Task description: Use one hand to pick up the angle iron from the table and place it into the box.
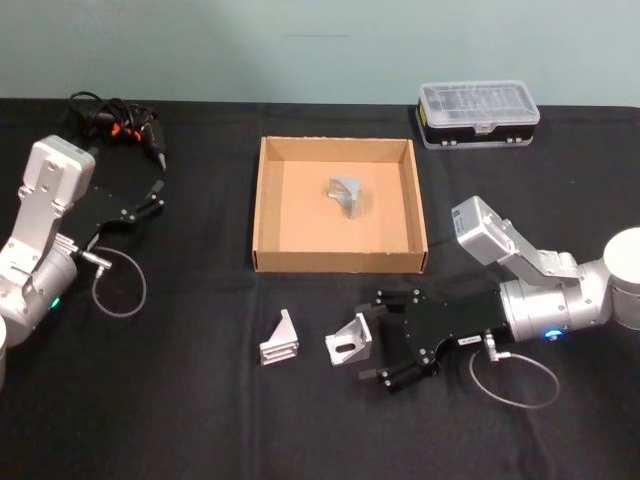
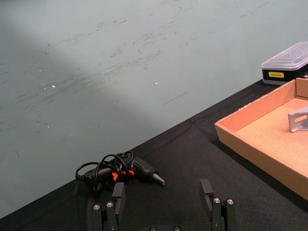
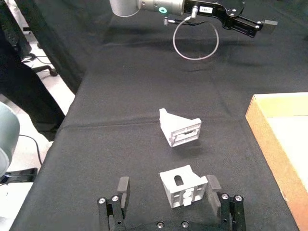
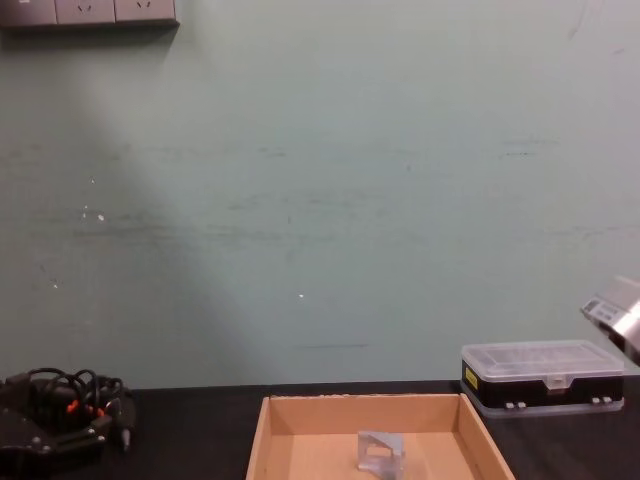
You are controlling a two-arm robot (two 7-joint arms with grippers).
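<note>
At the left edge of the black table [image 1: 200,430] the left gripper [image 1: 155,198] is held parked, its fingers spread with nothing between them. A black corded tool [image 1: 120,120] is seen near the far left corner. The tan cardboard box [image 1: 262,215] is set at the middle of the table, toward the far edge. One grey angle iron [image 1: 347,195] is contained in it, standing on the box floor just right of centre. A clear-lidded plastic case [image 1: 478,113] is placed at the far edge, right of the box and apart from it; its contents cannot be made out. Nearer the front edge, before the box, a second angle iron [image 1: 281,340] is laid free on the table. A third angle iron [image 1: 349,340] is found near it on the right, between the spread fingers of the right gripper [image 1: 375,337]. The jaws are opened wide around this piece. One fingertip [image 3: 211,185] is seen just beside it and the other stands apart, while the piece is left resting on the table.
</note>
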